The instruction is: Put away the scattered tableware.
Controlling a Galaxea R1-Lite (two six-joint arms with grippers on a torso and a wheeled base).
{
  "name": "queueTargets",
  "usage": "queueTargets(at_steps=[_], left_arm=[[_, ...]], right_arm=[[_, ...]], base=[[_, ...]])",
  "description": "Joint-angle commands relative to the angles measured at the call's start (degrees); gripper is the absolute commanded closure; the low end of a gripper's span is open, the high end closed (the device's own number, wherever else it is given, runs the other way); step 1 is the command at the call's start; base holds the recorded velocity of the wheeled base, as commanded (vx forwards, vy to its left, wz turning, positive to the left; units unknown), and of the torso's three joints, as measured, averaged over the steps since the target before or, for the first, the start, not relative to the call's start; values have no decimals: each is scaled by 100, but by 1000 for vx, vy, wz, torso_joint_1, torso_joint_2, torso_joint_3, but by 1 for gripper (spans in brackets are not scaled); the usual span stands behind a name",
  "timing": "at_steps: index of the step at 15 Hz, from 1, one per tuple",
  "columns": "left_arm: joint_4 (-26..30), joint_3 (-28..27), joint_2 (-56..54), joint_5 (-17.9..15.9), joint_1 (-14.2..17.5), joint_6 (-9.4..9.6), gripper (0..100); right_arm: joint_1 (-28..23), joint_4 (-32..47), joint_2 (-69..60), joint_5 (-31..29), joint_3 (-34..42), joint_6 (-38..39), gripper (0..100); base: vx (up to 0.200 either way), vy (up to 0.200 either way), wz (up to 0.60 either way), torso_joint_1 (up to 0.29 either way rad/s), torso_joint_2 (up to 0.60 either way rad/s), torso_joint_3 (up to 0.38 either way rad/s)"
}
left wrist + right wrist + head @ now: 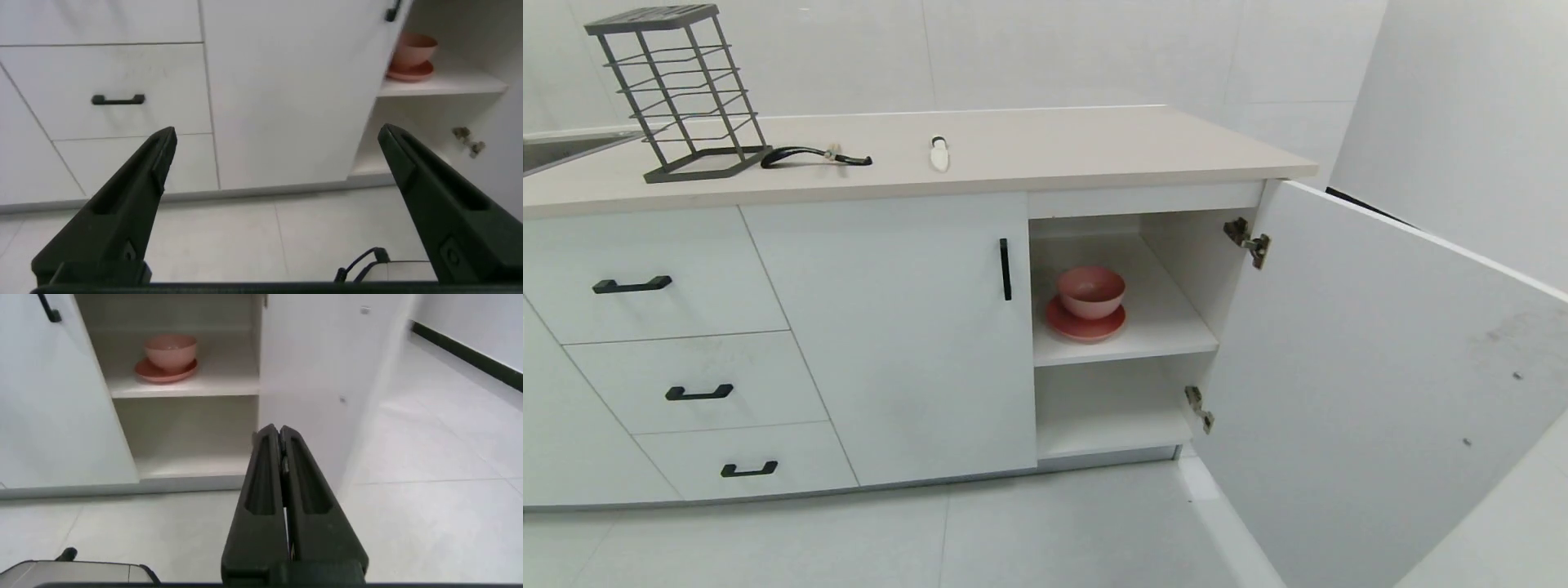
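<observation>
Left gripper (pixel 278 133) gapes wide and right gripper (pixel 283 431) is closed empty, bowl (pixel 1091 291) on plate (pixel 1085 326) on cabinet shelf (pixel 1164 331).

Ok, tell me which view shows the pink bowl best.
The head view: it looks down into the pink bowl, whole on its plate on the cupboard's upper shelf. The right wrist view shows it whole too, from lower. In the left wrist view the closed door cuts off its side.
</observation>
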Motion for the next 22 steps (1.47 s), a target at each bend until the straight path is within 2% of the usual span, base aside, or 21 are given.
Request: queueTargets(at_steps=[1,13,16,17,18,19,20,21,22], left_arm=[[5,0,7,7,-2,-14,0],[5,0,7,7,-2,-32,0],[5,0,7,7,-2,-32,0],[5,0,7,7,-2,-32,0],[5,0,7,7,-2,-41,0],[5,0,7,7,-2,-32,0],[5,0,7,7,-2,-23,0],[5,0,7,7,-2,-32,0],[5,0,7,7,-2,-32,0]], right_arm=[[-5,-15,11,1,0,-1,100],[-5,-42,11,10,0,-54,100],[-5,-24,11,1,0,-19,100],[-13,-560,11,1,0,-63,100],[-13,-1448,11,1,0,-107,100],[-40,-1562,37,36,-97,-168,100],[-101,-1158,371,300,-378,-168,100],[-84,-947,1013,634,-703,-168,100],[-75,-1105,1778,643,-914,-256,100]], base=[[0,-200,0,-7,-7,7],[0,-200,0,1,3,2],[0,0,0,0,0,0],[0,0,0,0,0,0],[0,0,0,0,0,0],[0,0,0,0,0,0],[0,0,0,0,0,0],[0,0,0,0,0,0],[0,0,0,0,0,0]])
